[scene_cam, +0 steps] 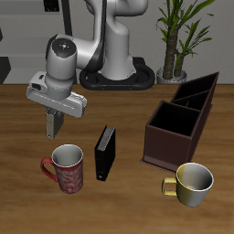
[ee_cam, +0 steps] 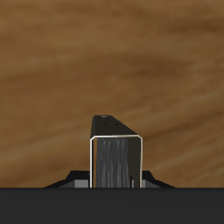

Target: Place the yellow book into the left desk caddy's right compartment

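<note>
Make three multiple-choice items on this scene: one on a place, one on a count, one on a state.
1. Where does the black book stand?
A. inside a caddy
B. on the table, between the red mug and the left desk caddy
C. behind the plant

2. How many mugs are on the table?
A. one
B. two
C. four

3. What is the state of the yellow book?
A. lying in a compartment
B. lying flat on the table
C. held by the gripper above the table

Answers:
1. B: it stands upright on the wood between them.
2. B: the red mug and a yellow mug.
3. C: it hangs from the gripper, clear of the table.
</note>
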Robot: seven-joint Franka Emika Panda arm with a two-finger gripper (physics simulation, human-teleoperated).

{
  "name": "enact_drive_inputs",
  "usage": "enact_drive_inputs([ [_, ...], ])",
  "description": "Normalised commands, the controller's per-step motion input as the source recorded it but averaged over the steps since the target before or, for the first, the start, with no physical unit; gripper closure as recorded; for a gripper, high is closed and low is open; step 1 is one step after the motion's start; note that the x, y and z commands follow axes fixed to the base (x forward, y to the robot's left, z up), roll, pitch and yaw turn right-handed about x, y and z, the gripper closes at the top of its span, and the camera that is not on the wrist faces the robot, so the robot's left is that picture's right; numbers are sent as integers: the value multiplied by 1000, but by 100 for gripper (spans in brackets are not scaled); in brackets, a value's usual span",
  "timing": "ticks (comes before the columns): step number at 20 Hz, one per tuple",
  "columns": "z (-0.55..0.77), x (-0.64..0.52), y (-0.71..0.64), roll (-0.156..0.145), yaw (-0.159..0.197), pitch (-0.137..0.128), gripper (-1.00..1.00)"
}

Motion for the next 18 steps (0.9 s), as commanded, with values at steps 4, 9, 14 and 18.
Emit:
enact_drive_inputs([
  [4,467,-31,189,-4,21,-44,100],
  [9,508,-75,111,-39,21,-13,100],
  [14,543,-28,218,-61,25,-15,100],
  [18,377,-4,297,35,20,-25,100],
])
